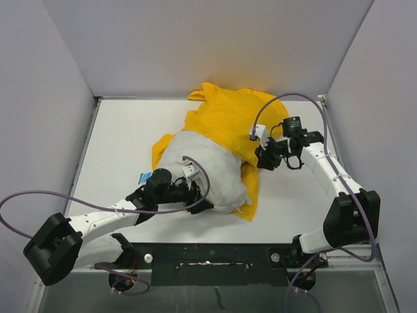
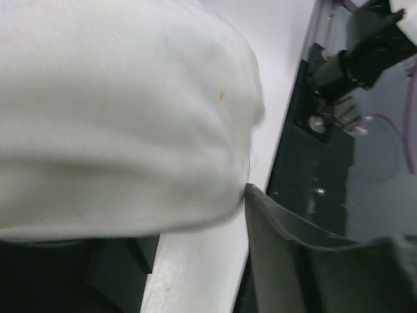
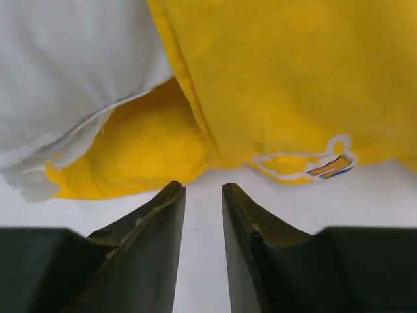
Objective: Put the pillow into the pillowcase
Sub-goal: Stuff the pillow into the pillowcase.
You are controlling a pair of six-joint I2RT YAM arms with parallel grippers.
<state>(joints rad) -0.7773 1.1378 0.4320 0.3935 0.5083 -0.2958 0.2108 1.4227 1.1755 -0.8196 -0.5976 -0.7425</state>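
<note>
From above, the pillow point(image 1: 208, 173) lies half inside the pillowcase point(image 1: 228, 120), its bare end against the left gripper point(image 1: 201, 199). The right gripper point(image 1: 262, 158) sits at the yellow cloth's edge. Left wrist: fingers spread, pillow bulging just ahead. Right wrist: fingers slightly parted and empty, pillowcase mouth just ahead.

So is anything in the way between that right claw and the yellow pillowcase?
Nothing visible. Only bare table lies between the right gripper, its fingertips slightly parted, and the pillowcase edge. The pillow lies partly inside it, off to one side.
</note>
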